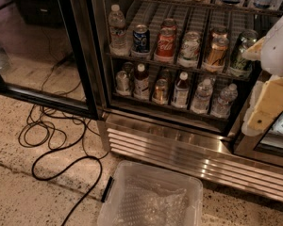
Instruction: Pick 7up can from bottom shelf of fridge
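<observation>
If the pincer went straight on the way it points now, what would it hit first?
Probably the clear water bottle at the right end of the bottom shelf; the pincer sits at the picture's right edge, aimed leftward. Depth is unclear.

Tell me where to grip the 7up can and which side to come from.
Grip the 7up can across its side wall, mid-height, coming in from the open front: it stands upright on the shelf above the bottom one, between the Coca-Cola can and the gold can. The gripper hangs at the right edge.
</observation>
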### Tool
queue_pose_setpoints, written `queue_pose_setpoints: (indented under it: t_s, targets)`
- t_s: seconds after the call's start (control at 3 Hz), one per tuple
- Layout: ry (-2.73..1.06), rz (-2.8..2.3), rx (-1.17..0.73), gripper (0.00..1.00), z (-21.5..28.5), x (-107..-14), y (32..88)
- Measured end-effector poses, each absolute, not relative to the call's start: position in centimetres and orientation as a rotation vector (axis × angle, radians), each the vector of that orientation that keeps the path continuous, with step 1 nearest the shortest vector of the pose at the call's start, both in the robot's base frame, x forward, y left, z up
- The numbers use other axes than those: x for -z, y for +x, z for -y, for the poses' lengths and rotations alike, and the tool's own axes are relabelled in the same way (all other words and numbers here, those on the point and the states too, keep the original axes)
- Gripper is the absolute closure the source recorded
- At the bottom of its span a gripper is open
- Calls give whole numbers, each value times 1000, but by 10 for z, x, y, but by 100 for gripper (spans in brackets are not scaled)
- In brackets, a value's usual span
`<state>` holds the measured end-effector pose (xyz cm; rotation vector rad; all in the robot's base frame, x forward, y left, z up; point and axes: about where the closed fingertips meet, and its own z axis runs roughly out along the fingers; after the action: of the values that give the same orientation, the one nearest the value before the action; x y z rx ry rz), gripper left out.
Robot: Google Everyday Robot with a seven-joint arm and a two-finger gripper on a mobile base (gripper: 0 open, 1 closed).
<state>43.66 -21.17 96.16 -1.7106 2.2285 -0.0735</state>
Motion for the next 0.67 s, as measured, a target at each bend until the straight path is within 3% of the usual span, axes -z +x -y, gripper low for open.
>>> queue_pose_setpoints:
  t_s: [0.67]
  targets:
    - [-1693,-2225,95,0,195,-910,428]
